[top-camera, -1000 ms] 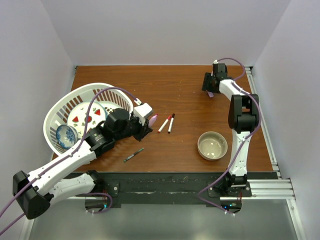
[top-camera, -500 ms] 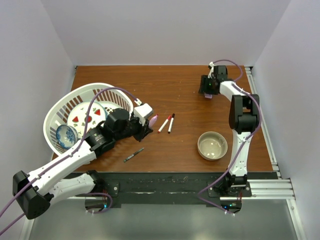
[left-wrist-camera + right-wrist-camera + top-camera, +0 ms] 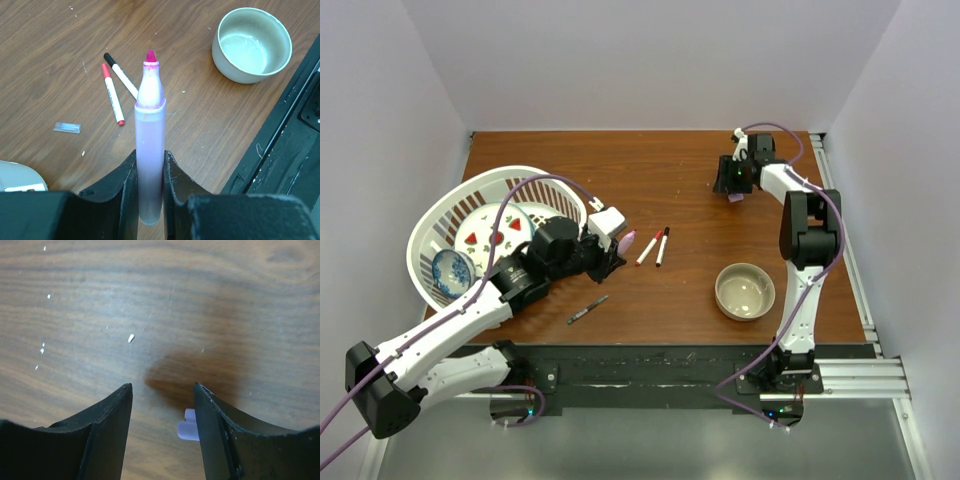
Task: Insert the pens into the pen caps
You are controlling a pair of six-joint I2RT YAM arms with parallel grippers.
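Two white pens (image 3: pixel 113 97) lie on the bench (image 3: pixel 200 125), beyond and to the right of my left jaws. Those jaws are clamped on the pink pen (image 3: pixel 149 150), its tip pointing away from them. My right jaws stand parted above the bench, a pale cap (image 3: pixel 188 425) showing between them, close by the right-hand one.

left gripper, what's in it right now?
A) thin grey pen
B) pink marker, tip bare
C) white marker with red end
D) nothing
B: in the left wrist view the left gripper is clamped on the barrel of the pink marker, whose magenta tip sticks out with no cap on it, while the white markers lie on the table beyond it.
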